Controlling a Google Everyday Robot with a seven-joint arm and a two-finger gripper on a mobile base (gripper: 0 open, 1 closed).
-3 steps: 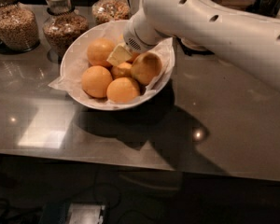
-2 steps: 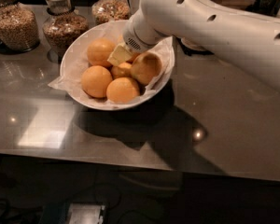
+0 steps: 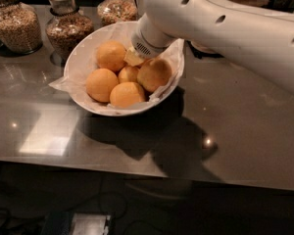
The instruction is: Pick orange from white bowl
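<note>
The white bowl point(image 3: 81, 58), wide and lined with crinkled white paper, stands on the grey counter at the back left of centre. It holds several oranges; one orange point(image 3: 154, 74) lies at the right side and another orange point(image 3: 111, 55) at the back. My white arm comes in from the upper right. Its gripper point(image 3: 134, 58) is down inside the bowl among the oranges, between the back orange and the right one and just above a small middle orange point(image 3: 128, 74). The wrist hides most of the gripper.
Three glass jars of grain stand behind the bowl: one jar point(image 3: 14, 26) at far left, a second jar point(image 3: 66, 31) beside it, and a third jar point(image 3: 116, 9) behind. The counter's front edge point(image 3: 137, 170) runs across below the bowl.
</note>
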